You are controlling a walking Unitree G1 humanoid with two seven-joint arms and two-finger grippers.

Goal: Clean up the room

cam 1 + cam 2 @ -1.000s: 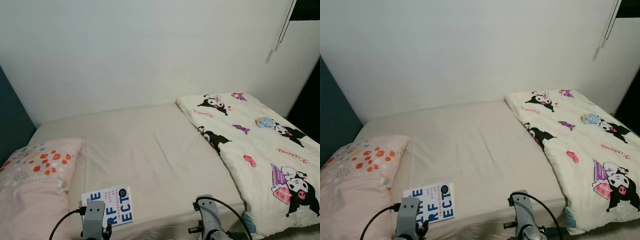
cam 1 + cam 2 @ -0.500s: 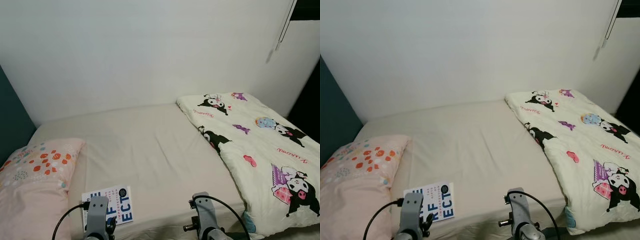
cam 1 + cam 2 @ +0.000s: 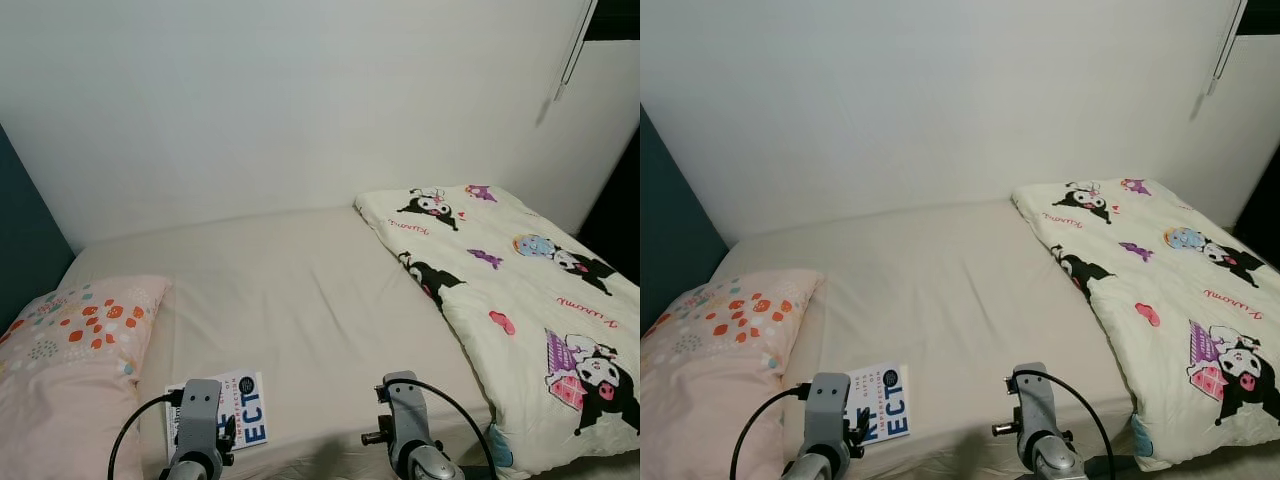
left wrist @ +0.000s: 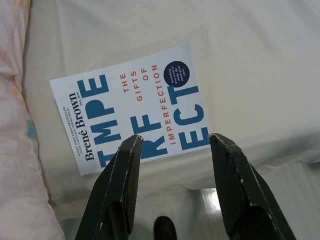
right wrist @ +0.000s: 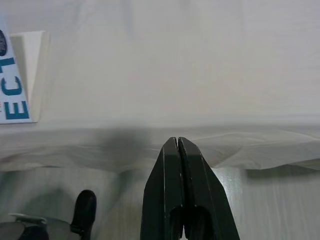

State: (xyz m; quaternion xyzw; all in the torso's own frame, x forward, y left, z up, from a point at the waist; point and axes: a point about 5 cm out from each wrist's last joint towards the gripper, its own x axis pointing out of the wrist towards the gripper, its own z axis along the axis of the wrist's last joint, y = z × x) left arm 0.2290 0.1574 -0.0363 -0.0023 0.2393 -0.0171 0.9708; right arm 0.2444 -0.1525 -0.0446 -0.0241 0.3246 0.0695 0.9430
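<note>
Book point(image 4: 134, 111), white cover with blue and red lettering, lies flat on the bed point(image 3: 300, 300) near its front edge, just beside the pink spotted pillow point(image 3: 70, 345) at my left. Cover reads "The Gifts of Imperfection", Brené Brown.

Left end effector point(image 4: 175, 145) hangs above the book's near edge, fingers point(image 4: 122, 185) spread wide, nothing between them. From the head camera I see the left arm at the bed's front edge, partly covering the book.

Right end effector point(image 5: 178, 141) closed tight, fingers pressed together, empty, over the bed's front edge to the right of the book.

Cartoon-print comforter point(image 3: 520, 300) is spread flat over the right part of the bed. White wall point(image 3: 300, 100) behind.
</note>
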